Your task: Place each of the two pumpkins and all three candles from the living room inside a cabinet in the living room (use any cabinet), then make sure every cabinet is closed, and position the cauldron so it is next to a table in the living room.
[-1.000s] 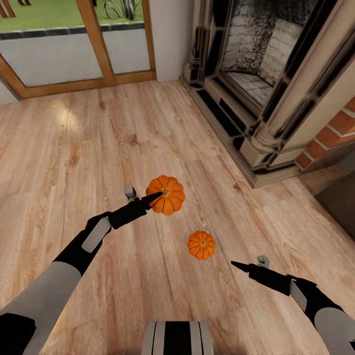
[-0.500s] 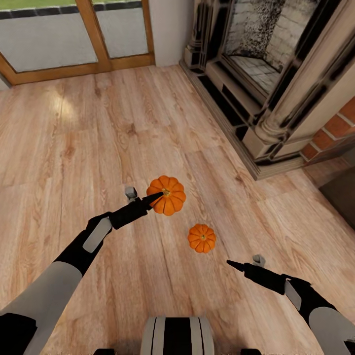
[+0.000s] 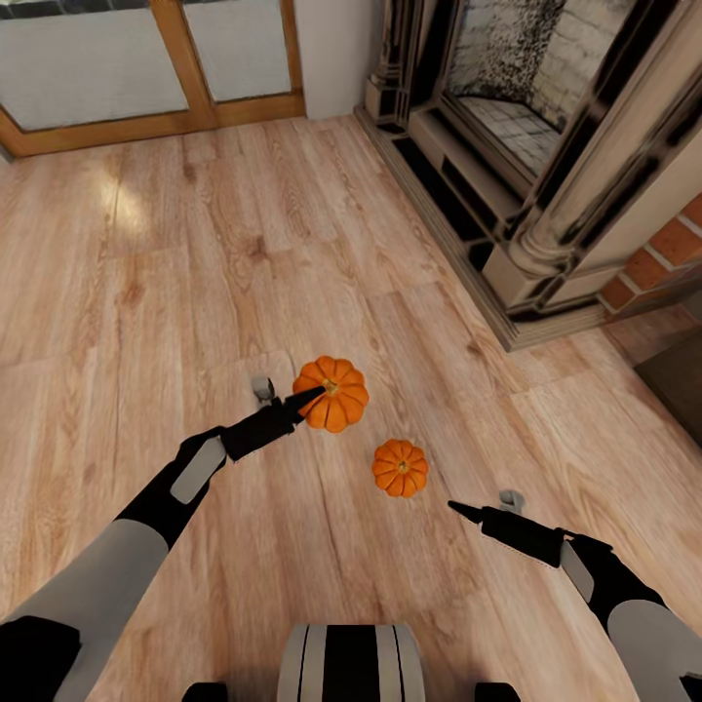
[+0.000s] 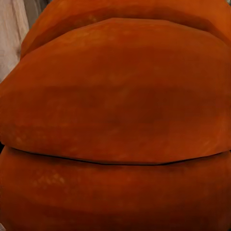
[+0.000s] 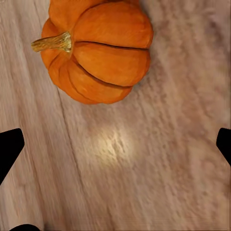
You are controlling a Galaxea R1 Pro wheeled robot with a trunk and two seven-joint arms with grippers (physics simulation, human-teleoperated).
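Two pumpkins are seen in the head view, one on the wooden floor [image 3: 146, 292] and one held above it. The larger-looking pumpkin [image 3: 331, 394] is held at the tip of the left gripper [image 3: 304, 398], whose dark finger crosses the fruit's near side up to the stem; the jaws are closed on it. In the left wrist view only ribbed orange skin [image 4: 115, 115] is presented at very close range, with no fingers visible, so the grip itself is confirmed from the head view alone.

The second pumpkin [image 3: 400, 468] lies on the floor nearer the robot, between the two grippers and apart from both. The right gripper [image 3: 466, 509] is positioned just beside it, toward the robot's right. In the right wrist view this pumpkin [image 5: 96, 50] is shown with its brownish stem [image 5: 52, 42], and the two dark fingertips [image 5: 9, 149] are seen spread wide apart, nothing between them, over bare boards.

A fireplace surround [image 3: 526, 195] stands along the floor's far right edge, and a wood-framed glazed door [image 3: 146, 68] along the far edge.
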